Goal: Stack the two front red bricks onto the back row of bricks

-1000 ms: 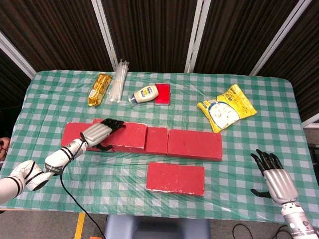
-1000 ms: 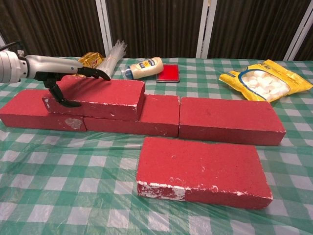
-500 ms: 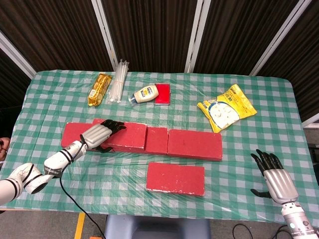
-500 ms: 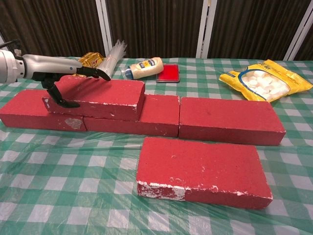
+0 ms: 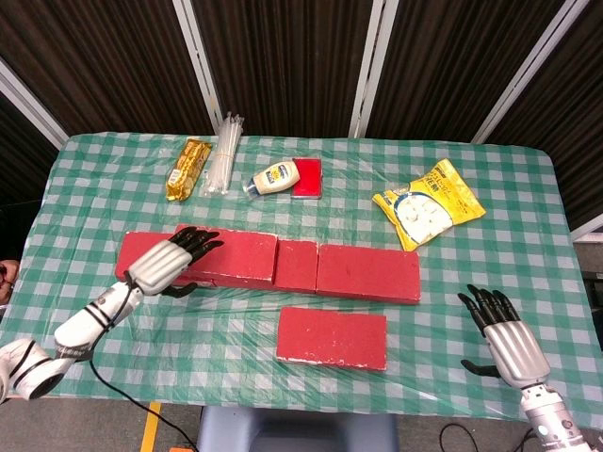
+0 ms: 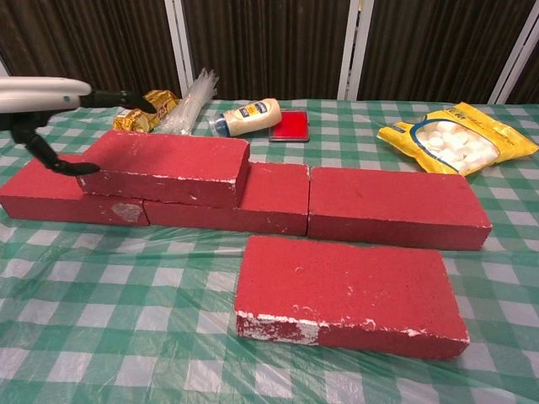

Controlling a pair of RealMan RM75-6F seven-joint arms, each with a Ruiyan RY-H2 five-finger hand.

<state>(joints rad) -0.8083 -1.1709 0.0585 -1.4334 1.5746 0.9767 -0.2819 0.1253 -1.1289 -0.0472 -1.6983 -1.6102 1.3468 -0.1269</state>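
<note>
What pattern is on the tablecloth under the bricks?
Green and white checks on the tablecloth, under clear plastic sheeting; clearest in the head view.

bricks (image 5: 332,336) red | tablecloth (image 5: 471,169) green-white check | snack bag (image 5: 429,204) yellow

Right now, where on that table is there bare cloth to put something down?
Free: the front left cloth beside the front brick, and the stretch between that brick and the right hand. Also the back right, behind the marshmallow bag. Crowded: the brick row with the left hand, and the back around the mayonnaise bottle.
</note>
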